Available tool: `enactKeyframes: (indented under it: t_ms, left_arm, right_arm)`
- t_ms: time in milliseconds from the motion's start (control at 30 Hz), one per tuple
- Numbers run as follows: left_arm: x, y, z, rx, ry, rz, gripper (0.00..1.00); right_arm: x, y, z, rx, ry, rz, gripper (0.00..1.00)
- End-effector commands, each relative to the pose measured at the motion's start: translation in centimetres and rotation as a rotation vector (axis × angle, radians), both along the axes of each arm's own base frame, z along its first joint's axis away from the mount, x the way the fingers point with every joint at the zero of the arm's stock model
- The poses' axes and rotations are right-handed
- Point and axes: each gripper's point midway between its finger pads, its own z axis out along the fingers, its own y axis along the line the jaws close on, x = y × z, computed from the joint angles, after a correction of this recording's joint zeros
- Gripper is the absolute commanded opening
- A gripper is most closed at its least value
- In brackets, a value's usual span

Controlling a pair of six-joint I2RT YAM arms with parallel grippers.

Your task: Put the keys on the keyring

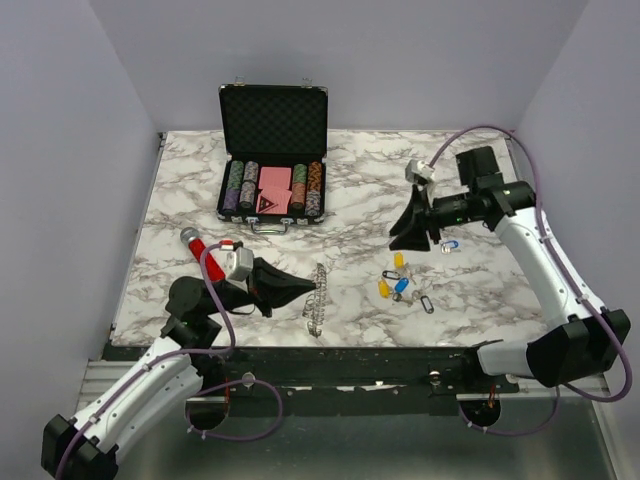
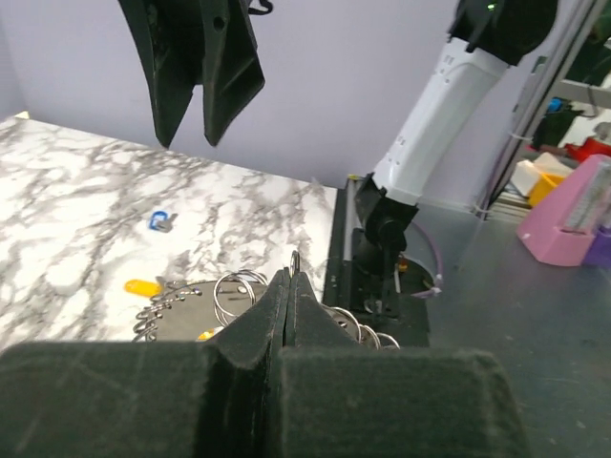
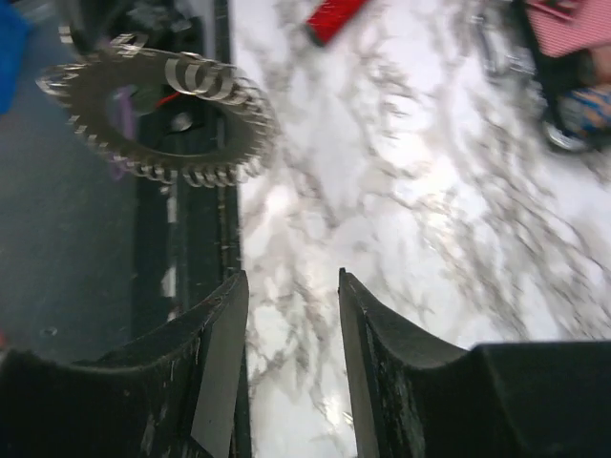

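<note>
The keyring (image 1: pixel 317 298), a silvery ring fringed with small split rings, stands on edge near the table's front. My left gripper (image 1: pixel 298 290) is shut on its rim. In the left wrist view the shut gripper (image 2: pixel 288 277) pinches one thin ring, with more of the keyring's loops (image 2: pixel 239 291) on either side. The keys (image 1: pixel 398 284), with yellow and blue heads, lie in a loose cluster to the right; one blue key (image 1: pixel 450 245) lies apart. My right gripper (image 1: pixel 410 234) is open and empty above the table, left of that key. The right wrist view shows the keyring (image 3: pixel 162 119) beyond the open gripper (image 3: pixel 291 286).
An open black case (image 1: pixel 272 160) of poker chips stands at the back centre. A red-handled tool (image 1: pixel 205 246) lies by the left arm. A small black loop (image 1: pixel 428 305) lies beside the keys. The table's front edge (image 1: pixel 330 348) is close to the keyring.
</note>
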Motion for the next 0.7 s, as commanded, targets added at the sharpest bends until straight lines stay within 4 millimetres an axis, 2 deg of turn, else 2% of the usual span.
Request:
enactKeyframes:
  t_ms: [0,133,233,300,400,467,567,667]
  left_arm:
    - [1.8,0.6,-0.1,0.060,-0.041,0.122,0.00]
    - [1.8,1.0,0.0,0.085,-0.064,0.144,0.00]
    - [1.8,1.4,0.0,0.090,-0.074,0.170,0.00]
    - [1.6,1.5,0.4,0.067,-0.081,0.169,0.00]
    - [1.5,1.7,0.6,0.043,-0.088,0.178,0.00]
    - [1.4,1.8,0.8,0.029,-0.095,0.180,0.00]
    - [1.4,1.9,0.8,0.023,-0.096,0.182,0.00]
    - [1.2,1.8,0.9,0.017,-0.098,0.172,0.00]
  right_arm:
    - [4.6,-4.1,-1.2,-0.059,0.005,-0.260,0.55]
    - [5.6,-7.2,-3.6,-0.119,0.050,-0.384,0.64]
    - [6.5,-8.9,-5.5,-0.162,0.071,-0.482,0.65]
    - [7.9,-10.5,-7.2,-0.221,0.091,-0.595,0.65]
    - [10.1,-15.0,-9.6,-0.286,0.143,-0.818,0.65]
    - [11.0,-16.7,-10.7,-0.299,0.159,-0.908,0.64]
    - [12.0,-18.8,-12.4,-0.327,0.167,-1.003,0.64]
    - [12.9,-20.2,-14.2,-0.371,0.171,-1.026,0.63]
